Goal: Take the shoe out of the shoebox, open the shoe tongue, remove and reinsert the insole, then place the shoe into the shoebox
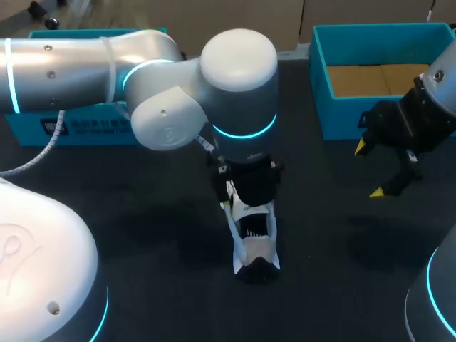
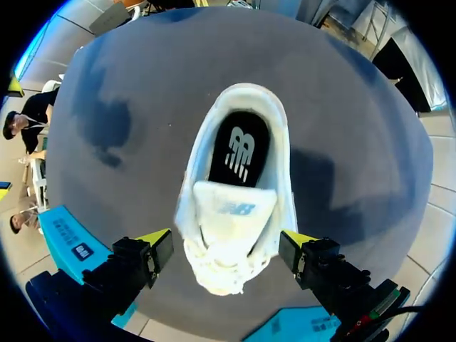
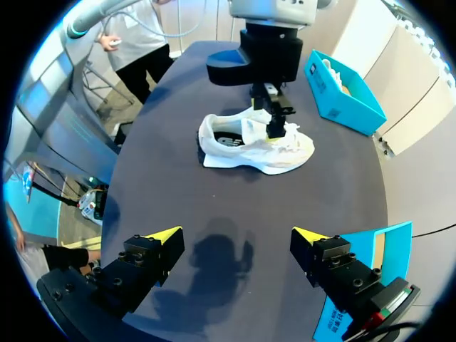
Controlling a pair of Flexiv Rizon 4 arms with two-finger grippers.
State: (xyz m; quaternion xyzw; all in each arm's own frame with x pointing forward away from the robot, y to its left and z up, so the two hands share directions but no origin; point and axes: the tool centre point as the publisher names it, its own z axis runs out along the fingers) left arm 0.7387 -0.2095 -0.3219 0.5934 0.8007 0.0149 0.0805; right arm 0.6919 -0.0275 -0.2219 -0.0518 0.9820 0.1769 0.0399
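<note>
**Head view:** set high behind the robot and aimed down on the table from mid distance. The centre is partly blocked by the left arm.

**Left wrist view:** carried directly above the shoe and aimed straight down into its opening. It is held very near.

**Right wrist view:** held farther off, over the table's right side, and aimed obliquely across the tabletop toward the left arm.

**Shared:** the shoe is taken in by all three views. The left arm is taken in by the head and right wrist views.
</note>
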